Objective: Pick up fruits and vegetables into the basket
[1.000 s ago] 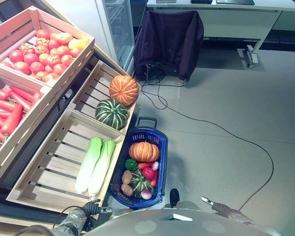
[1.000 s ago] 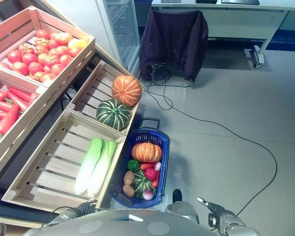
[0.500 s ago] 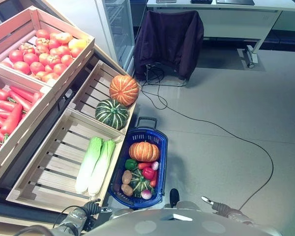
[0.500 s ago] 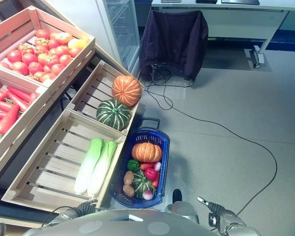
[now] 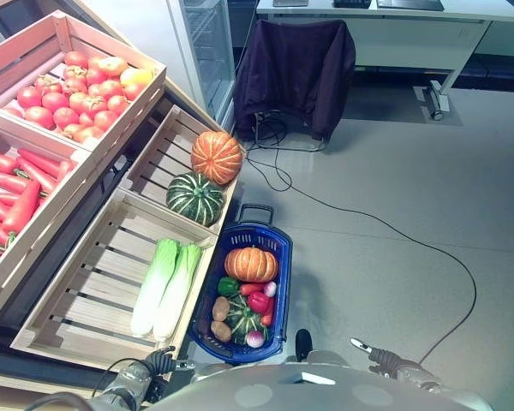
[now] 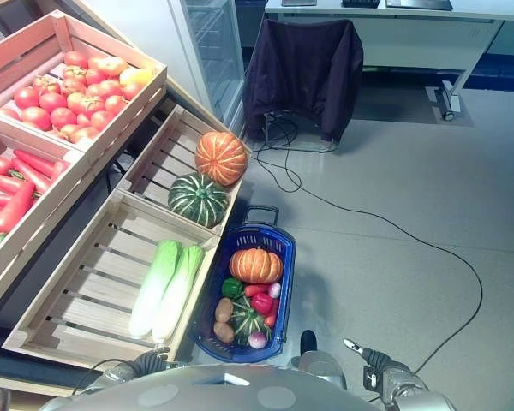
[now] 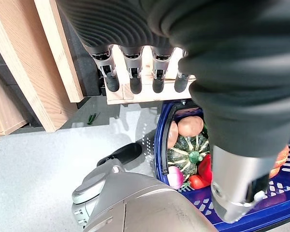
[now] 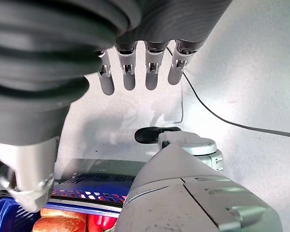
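Observation:
A blue basket point(image 5: 283, 282) stands on the floor beside the lowest crate. In it lie an orange pumpkin point(image 5: 250, 263), a small green squash point(image 5: 241, 315), a green pepper point(image 5: 228, 286), a red pepper point(image 5: 259, 301) and potatoes point(image 5: 220, 308). Two napa cabbages point(image 5: 165, 287) lie in the near wooden crate point(image 5: 77, 308). Behind it, another crate holds an orange pumpkin point(image 5: 215, 157) and a green pumpkin point(image 5: 194, 198). My left hand point(image 7: 135, 75) hangs open and empty by the crate's corner, above the basket's point(image 7: 159, 140) near end. My right hand point(image 8: 137, 72) hangs open over bare floor.
On the left, higher crates hold tomatoes point(image 5: 77, 90) and long red vegetables point(image 5: 13, 184). A dark cloth-draped chair point(image 5: 295, 73) and a white desk point(image 5: 385, 26) stand at the back. A black cable point(image 5: 394, 231) runs across the grey floor to the right of the basket.

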You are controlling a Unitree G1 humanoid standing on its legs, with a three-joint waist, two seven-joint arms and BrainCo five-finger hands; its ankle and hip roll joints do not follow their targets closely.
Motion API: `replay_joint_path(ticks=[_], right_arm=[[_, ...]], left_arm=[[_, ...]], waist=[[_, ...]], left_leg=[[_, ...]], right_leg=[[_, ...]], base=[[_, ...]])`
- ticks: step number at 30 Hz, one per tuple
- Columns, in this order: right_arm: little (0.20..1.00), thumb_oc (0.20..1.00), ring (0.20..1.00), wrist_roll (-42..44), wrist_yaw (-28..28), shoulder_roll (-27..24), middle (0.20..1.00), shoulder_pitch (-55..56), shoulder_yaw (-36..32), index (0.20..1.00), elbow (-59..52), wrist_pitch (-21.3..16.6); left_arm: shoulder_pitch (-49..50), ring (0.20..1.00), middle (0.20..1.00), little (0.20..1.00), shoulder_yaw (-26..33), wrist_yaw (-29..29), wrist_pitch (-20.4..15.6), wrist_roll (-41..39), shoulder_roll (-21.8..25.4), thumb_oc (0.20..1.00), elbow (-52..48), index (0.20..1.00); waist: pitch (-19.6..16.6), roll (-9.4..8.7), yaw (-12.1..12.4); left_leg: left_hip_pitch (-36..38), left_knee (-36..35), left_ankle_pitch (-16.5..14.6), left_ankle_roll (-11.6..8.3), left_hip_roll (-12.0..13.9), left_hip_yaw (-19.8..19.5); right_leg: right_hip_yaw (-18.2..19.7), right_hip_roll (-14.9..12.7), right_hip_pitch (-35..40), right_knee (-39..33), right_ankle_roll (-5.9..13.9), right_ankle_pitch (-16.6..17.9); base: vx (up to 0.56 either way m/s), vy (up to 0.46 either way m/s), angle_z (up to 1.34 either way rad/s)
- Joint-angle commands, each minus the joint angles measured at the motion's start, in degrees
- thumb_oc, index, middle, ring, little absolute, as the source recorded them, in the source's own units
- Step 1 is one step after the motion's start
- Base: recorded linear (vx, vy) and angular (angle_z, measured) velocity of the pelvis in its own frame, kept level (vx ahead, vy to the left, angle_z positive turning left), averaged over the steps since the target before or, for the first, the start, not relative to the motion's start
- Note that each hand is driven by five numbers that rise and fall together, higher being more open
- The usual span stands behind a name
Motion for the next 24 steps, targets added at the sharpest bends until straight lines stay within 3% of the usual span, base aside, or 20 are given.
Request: replay_joint_path(ticks=[1, 10, 16, 24], right_arm=[[1.0, 1.0, 1.0, -0.9, -0.5, -1.2, 1.0, -3.5, -0.1, 1.0, 2.5, -0.1], [1.0, 1.0, 1.0, 1.0, -1.5, -1.4, 1.0, -4.8, 1.4, 1.0, 1.7, -0.8], [1.0, 1.0, 1.0, 4.0, -2.5, -2.0, 1.0, -8.4, 3.2, 1.0, -0.1, -1.7], [1.0, 1.0, 1.0, 7.3, -2.4, -3.7, 1.0, -12.2, 4.9, 1.0, -2.5, -1.7]], left_arm=[[-2.9, 1.0, 1.0, 1.0, 2.7, 0.2, -1.3, -2.0, -0.1, 1.0, 3.6, 1.0], [-3.3, 1.0, 1.0, 1.0, 1.3, 1.2, -4.0, -5.2, -0.5, 1.0, 2.0, 1.0], [-6.9, 1.0, 1.0, 1.0, 0.6, 1.2, -7.9, -11.3, -0.1, 1.0, -0.3, 1.0], [-11.5, 1.0, 1.0, 1.0, -0.4, 0.9, -12.3, -19.4, 1.6, 1.0, -4.5, 1.0]], waist=[[2.2, -1.03, -0.3], [6.6, -0.41, 0.0], [13.2, 0.49, -0.1], [18.4, 0.77, 0.0]], left_leg=[[-3.4, 0.4, -4.0, 0.37, -1.3, -2.6], [-9.1, 0.4, -1.8, 0.5, -1.6, -3.8], [-16.4, 0.4, 1.0, 0.64, -2.3, -5.0], [-22.0, 0.4, 3.3, 0.22, -2.8, -5.3]], right_leg=[[-1.3, -1.4, 5.7, 0.6, 4.3, -8.6], [-0.8, -1.2, 0.2, 0.6, 3.82, -7.1], [0.1, -0.5, -7.0, 0.6, 3.1, -5.1], [-0.6, -0.1, -12.1, 0.6, 2.51, -3.6]], base=[[0.0, 0.0, 0.0], [-0.07, -0.002, 0.0], [-0.15, -0.025, 0.04], [-0.09, -0.009, 0.01]])
